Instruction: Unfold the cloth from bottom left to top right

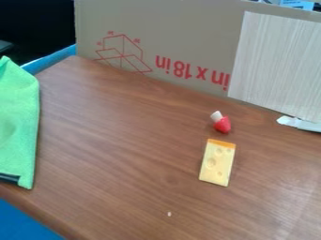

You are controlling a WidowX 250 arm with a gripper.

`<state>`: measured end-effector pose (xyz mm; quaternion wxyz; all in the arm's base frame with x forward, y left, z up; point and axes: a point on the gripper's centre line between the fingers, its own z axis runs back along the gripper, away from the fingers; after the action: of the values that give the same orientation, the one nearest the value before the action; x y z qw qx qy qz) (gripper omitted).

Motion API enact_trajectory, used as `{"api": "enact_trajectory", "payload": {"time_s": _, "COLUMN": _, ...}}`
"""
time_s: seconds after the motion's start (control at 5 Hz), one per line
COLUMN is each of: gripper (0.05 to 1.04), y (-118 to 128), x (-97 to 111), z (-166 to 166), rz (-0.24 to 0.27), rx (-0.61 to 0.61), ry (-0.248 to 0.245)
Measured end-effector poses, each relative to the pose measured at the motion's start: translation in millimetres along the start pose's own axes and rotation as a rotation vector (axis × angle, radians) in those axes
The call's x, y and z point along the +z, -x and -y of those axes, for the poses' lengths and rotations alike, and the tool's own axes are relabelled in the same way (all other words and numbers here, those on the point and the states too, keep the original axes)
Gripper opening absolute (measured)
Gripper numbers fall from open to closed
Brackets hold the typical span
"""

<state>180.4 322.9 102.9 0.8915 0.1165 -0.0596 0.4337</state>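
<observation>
Green cloth (pixel 19 122) sits left on the desk (pixel 125 150), unfolding apparently unfinished. Next, I should draw its near-left corner far-right; I cannot tell the jaws' state.

The claw (pixel 9 178) is mostly cut off at the left edge, like the cloth (pixel 19 122) above it. Right of the claw, a speck (pixel 169 213) is too small to name; farther right, a white strip (pixel 301 124) is cut off.
</observation>
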Motion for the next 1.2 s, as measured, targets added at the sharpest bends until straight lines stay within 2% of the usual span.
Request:
{"api": "enact_trajectory", "payload": {"time_s": 0.2, "gripper": 0.998, "y": 5.6, "x": -13.5, "z": 5.0, "rz": -0.039, "rx": -0.008, "ry": 0.020}}
{"api": "enact_trajectory", "payload": {"time_s": 0.4, "gripper": 0.998, "y": 10.7, "x": -20.2, "z": 26.5, "rz": -0.013, "rx": -0.093, "ry": 0.193}}
{"api": "enact_trajectory", "payload": {"time_s": 0.6, "gripper": 0.998, "y": 22.6, "x": -17.7, "z": 16.9, "rz": 0.010, "rx": -0.133, "ry": 0.257}}
{"api": "enact_trajectory", "payload": {"time_s": 0.8, "gripper": 0.998, "y": 32.6, "x": -14.7, "z": 7.5, "rz": 0.051, "rx": -0.171, "ry": 0.308}}
{"api": "enact_trajectory", "payload": {"time_s": 1.0, "gripper": 0.998, "y": 40.3, "x": -13.9, "z": -6.8, "rz": 0.049, "rx": -0.177, "ry": 0.353}}
{"api": "enact_trajectory", "payload": {"time_s": 1.2, "gripper": 0.998, "y": 36.7, "x": -10.6, "z": -12.4, "rz": 0.077, "rx": -0.163, "ry": 0.373}}
